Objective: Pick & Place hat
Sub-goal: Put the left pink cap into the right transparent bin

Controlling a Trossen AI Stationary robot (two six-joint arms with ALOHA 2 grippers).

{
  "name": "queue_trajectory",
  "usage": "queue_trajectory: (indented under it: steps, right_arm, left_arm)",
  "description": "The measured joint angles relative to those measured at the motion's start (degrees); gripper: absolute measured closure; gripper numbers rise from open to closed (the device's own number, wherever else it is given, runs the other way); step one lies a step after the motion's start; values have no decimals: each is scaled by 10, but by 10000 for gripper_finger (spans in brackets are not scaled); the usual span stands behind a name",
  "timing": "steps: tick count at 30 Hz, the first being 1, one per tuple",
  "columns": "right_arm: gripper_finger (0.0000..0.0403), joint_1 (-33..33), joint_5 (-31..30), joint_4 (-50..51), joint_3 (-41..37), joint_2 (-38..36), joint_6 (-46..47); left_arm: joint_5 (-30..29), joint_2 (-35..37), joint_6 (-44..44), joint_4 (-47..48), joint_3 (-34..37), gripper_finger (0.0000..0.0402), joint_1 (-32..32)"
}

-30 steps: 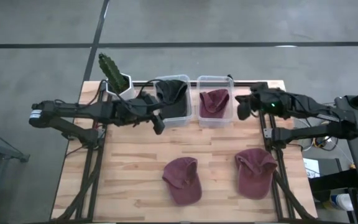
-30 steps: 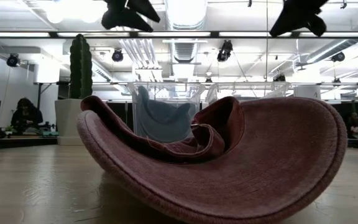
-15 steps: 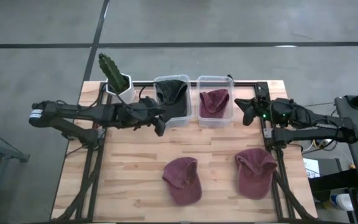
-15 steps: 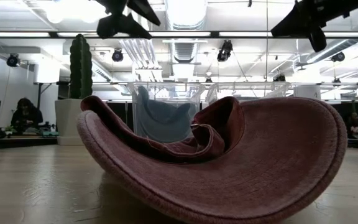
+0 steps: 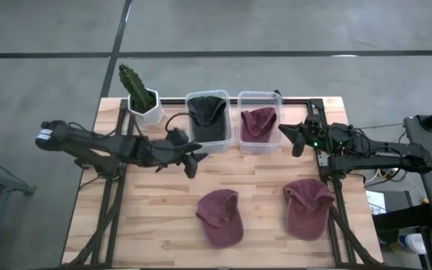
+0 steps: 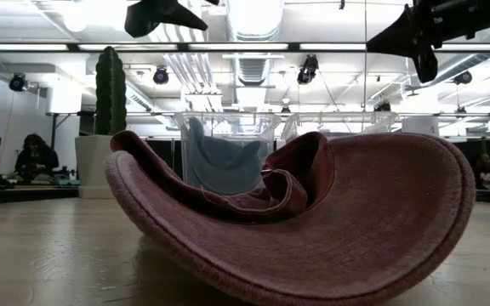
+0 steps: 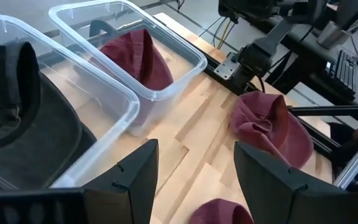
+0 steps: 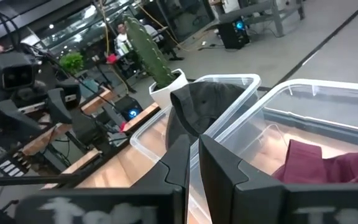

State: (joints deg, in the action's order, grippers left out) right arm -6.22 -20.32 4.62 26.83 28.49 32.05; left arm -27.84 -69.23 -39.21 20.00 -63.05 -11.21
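Left tool (image 7: 194, 180) spread, maroon hat (image 7: 269, 124) beyond

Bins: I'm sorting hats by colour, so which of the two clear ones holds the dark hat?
The left bin, nearer the cactus, holds the dark hat; the right bin holds a maroon one.

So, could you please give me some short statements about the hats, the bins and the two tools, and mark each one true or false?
1. Two maroon hats lie on the table: one and another. True.
2. The left bin holds a maroon hat. False: it holds a dark hat; the right bin holds the maroon one.
3. The left tool grips a hat. False: it is open and empty, in front of the left bin.
4. The right tool is beside the right bin, holding nothing. True.
5. The cactus pot stands between the bins. False: it stands left of both.
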Motion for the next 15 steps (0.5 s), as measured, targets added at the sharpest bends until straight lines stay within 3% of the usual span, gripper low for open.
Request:
queue_trajectory:
  steps: [11, 15]
  right_arm:
    - [371, 0, 39, -8, 0, -11, -11]
    - [371, 0, 44, -8, 0, -17, -12]
  left_arm:
    - [-32, -73, -70, 4, -53, 200, -95]
    - [-28, -117, -130, 52, -94, 200, -128]
